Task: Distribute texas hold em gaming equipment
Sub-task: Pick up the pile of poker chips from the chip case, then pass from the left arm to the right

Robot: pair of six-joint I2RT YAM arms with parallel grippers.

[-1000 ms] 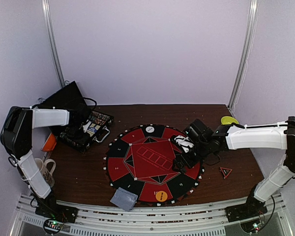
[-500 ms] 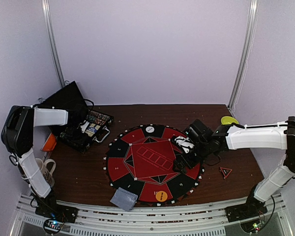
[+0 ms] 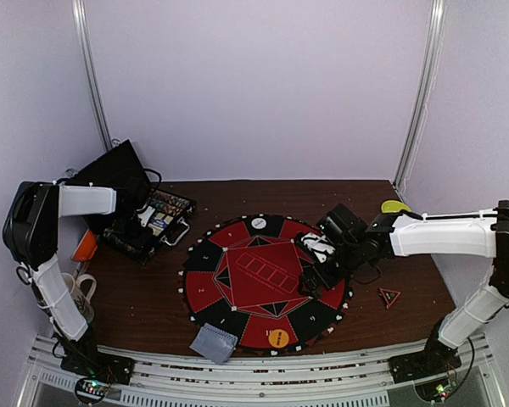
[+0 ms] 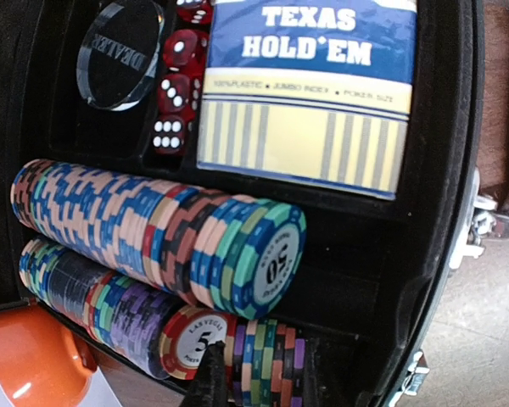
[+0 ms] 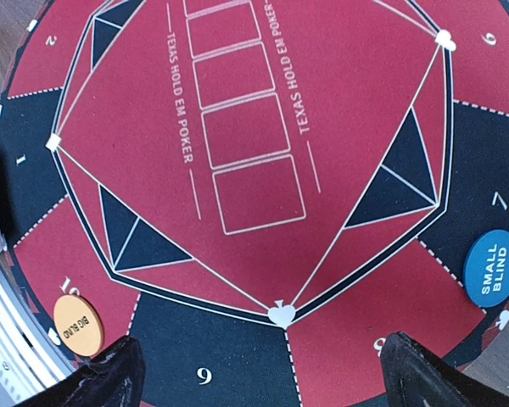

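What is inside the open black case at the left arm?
The case holds two rows of striped chips, a DEALER disc, red dice and a Texas Hold'em card box. The left gripper covers part of the lower row; the box's contents are hidden.

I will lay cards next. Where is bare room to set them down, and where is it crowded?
Bare: the mat's red centre, between the orange disc and the blue disc; also the table wood between the chip case and the mat. Crowded: the mat's right edge under the right hand, and inside the chip case.
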